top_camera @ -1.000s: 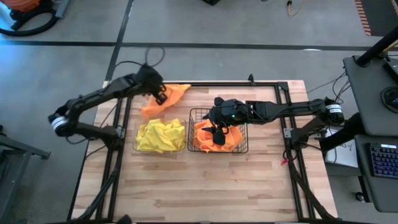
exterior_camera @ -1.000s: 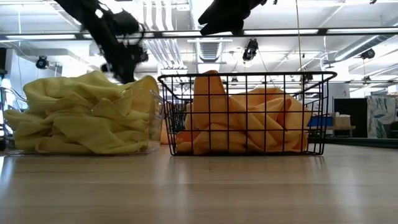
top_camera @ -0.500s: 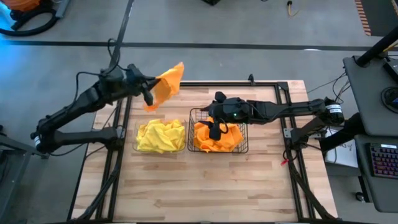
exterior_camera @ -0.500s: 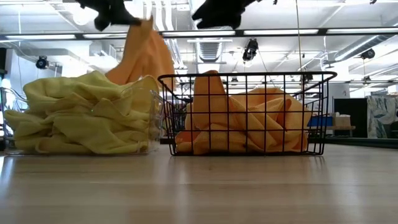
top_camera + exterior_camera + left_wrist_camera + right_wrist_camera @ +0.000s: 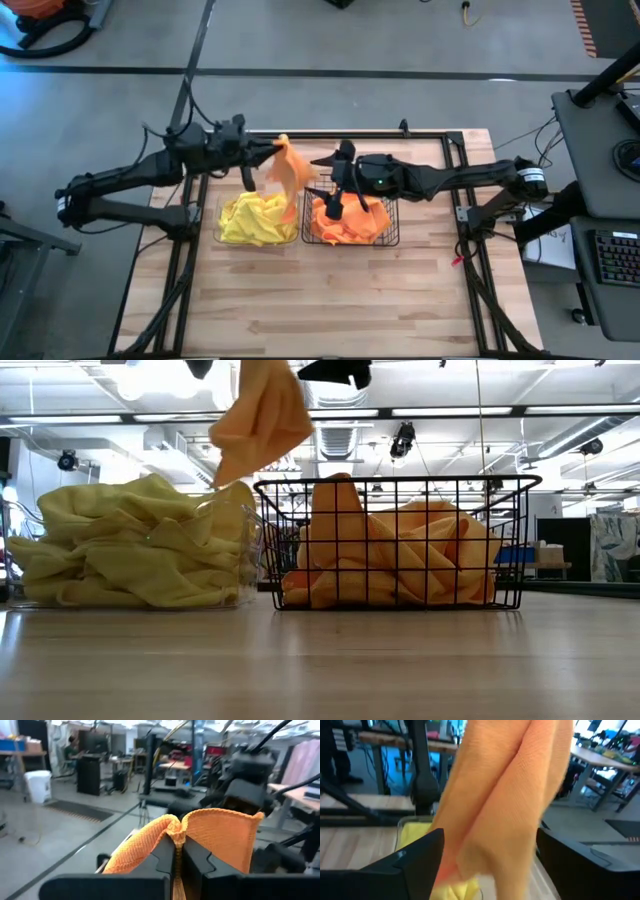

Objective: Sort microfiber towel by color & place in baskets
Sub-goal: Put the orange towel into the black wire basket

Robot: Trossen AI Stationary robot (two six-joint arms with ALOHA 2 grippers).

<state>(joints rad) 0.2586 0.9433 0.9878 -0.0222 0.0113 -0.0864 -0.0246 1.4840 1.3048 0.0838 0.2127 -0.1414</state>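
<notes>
Overhead, left jaws pinch an orange towel (image 5: 287, 176); right jaws spread; wood table (image 5: 330, 290), workshop behind.

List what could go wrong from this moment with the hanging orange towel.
1. The orange towel, pinched in the left tool, hangs over the clear bin of yellow towels; released here, it may land in the wrong bin.
2. The open right tool brackets the towel; a mistimed handover could drop it between the clear bin and the wire basket.
</notes>
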